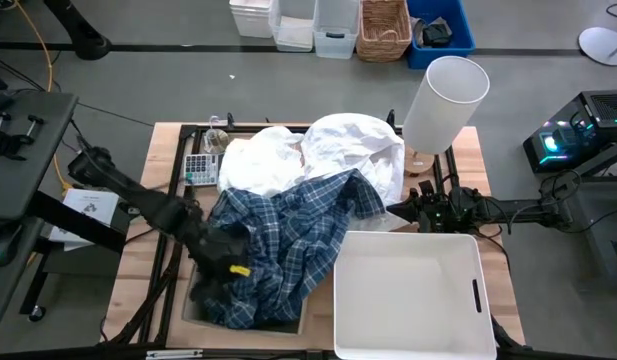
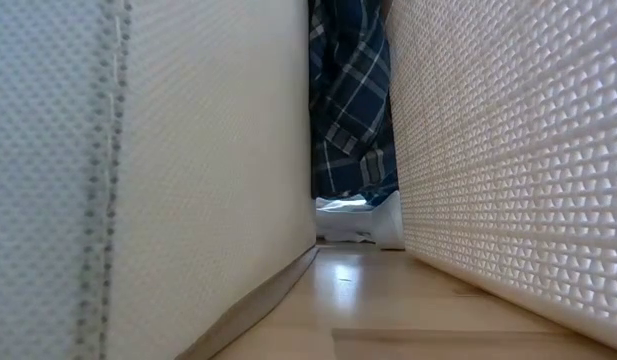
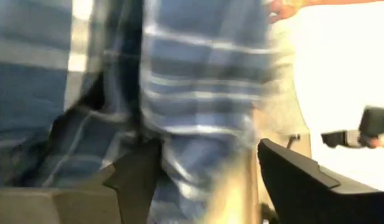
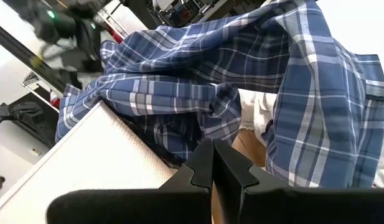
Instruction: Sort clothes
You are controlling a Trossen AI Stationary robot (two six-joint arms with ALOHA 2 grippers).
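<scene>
The blue-and-white plaid shirt [image 1: 288,235] lies crumpled at the table's middle, spilling over the edge of a low box [image 1: 288,326] at the near left. It also shows in the low view [image 2: 350,100]. Plain white clothes [image 1: 288,160] lie heaped behind it. My left gripper [image 1: 223,255] is above the shirt's left part, open and empty. My right gripper [image 4: 213,171] is shut and empty at the shirt's right edge [image 1: 403,210], by the white bin's far rim. Dark grey and green garments do not show. My left gripper has nothing between its open fingers, and the plaid shirt lies below them.
The rigid white bin [image 1: 408,345] stands at the near right. The white lampshade [image 1: 443,95] stands at the far right. A calculator [image 1: 200,165] and a glass [image 1: 216,140] sit at the far left. Baskets and bins [image 1: 383,28] stand on the floor beyond.
</scene>
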